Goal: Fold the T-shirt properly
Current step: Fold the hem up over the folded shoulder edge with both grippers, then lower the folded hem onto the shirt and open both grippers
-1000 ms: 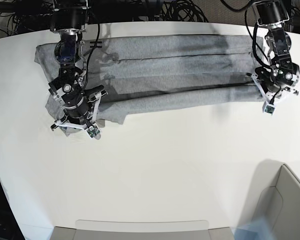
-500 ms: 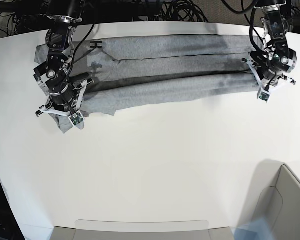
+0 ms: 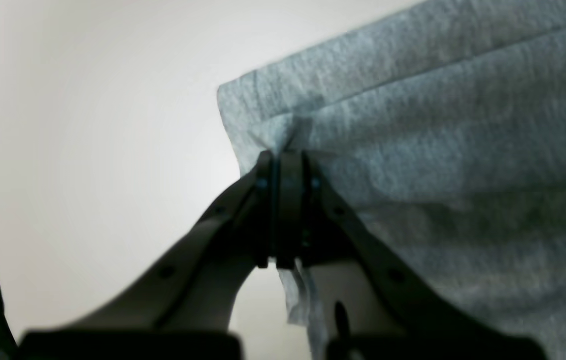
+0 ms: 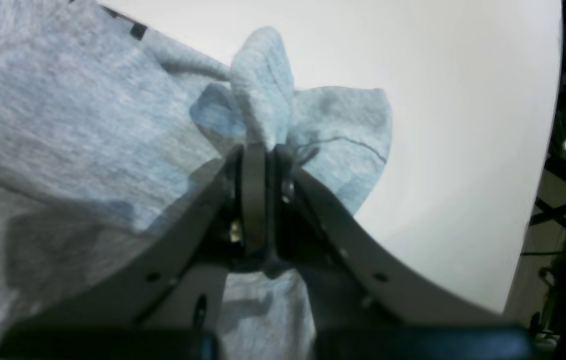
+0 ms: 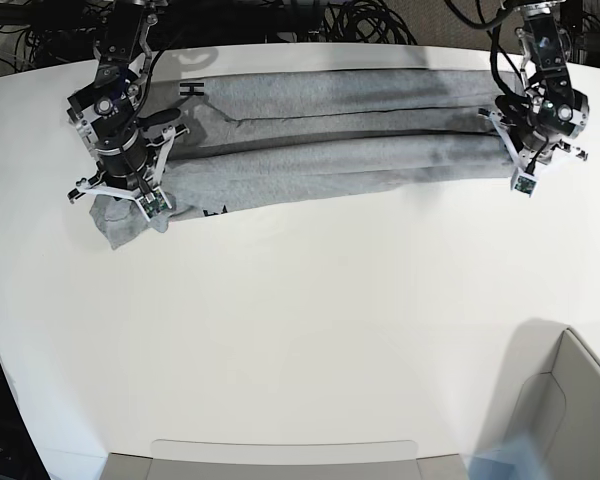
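The heather-grey T-shirt lies stretched in a long, narrow folded band across the far part of the white table. A bit of black lettering shows near its left end. My right gripper at the shirt's left end is shut on a bunched piece of fabric, with its fingertips meeting in the right wrist view. My left gripper at the right end is shut on the shirt's edge, seen pinched in the left wrist view.
Black cables lie behind the table's far edge. A grey bin stands at the near right corner. A pale tray edge shows at the bottom. The table edge is close to the right gripper.
Both grippers have moved toward the far edge, carrying the shirt's near fold with them. The shirt band is now narrower and flatter.
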Controlling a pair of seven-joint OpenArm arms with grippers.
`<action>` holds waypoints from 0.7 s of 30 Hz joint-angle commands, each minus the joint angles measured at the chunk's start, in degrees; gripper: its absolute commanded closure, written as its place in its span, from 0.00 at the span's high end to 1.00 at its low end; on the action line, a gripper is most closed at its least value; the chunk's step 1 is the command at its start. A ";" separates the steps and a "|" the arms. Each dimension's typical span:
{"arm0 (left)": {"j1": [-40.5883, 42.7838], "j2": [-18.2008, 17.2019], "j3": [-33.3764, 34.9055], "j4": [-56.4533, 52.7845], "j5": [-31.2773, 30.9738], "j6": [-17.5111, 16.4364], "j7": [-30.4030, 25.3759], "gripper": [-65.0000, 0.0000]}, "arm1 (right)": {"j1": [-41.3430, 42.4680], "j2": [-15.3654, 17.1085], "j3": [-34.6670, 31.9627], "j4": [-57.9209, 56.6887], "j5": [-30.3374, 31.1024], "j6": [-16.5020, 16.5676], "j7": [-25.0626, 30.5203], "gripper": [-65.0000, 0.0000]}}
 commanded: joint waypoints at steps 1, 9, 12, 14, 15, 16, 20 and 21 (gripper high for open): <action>0.18 -1.04 -1.31 1.98 0.87 0.54 -0.20 0.00 | 0.09 0.23 0.14 1.23 -0.16 0.45 0.66 0.00; 2.11 0.54 -1.22 3.03 0.87 0.54 2.35 0.00 | -2.81 0.05 0.14 1.14 -0.25 0.45 0.66 0.00; 2.20 1.07 -1.57 3.21 0.87 0.54 2.62 0.00 | -3.52 -0.12 0.23 1.23 -0.25 0.45 0.66 0.00; 2.64 1.07 -1.66 3.56 0.87 0.54 2.62 0.00 | -3.78 -0.39 0.32 1.31 -0.25 0.45 0.66 0.00; 3.17 1.15 -1.66 4.09 0.87 0.54 2.62 0.00 | -3.95 -0.39 0.76 1.31 -0.25 0.45 0.66 0.00; 3.61 1.24 -1.66 4.79 0.87 0.54 2.62 0.00 | -4.04 -0.39 1.28 1.31 -0.25 0.45 0.66 0.00; 5.02 1.42 -1.04 5.93 0.96 0.54 2.62 0.00 | -4.04 -0.39 2.78 1.31 -0.25 0.53 0.66 0.00; 5.02 1.42 -1.04 5.85 0.96 0.54 2.62 0.00 | -4.39 -0.39 2.87 1.31 -0.25 0.53 0.66 0.00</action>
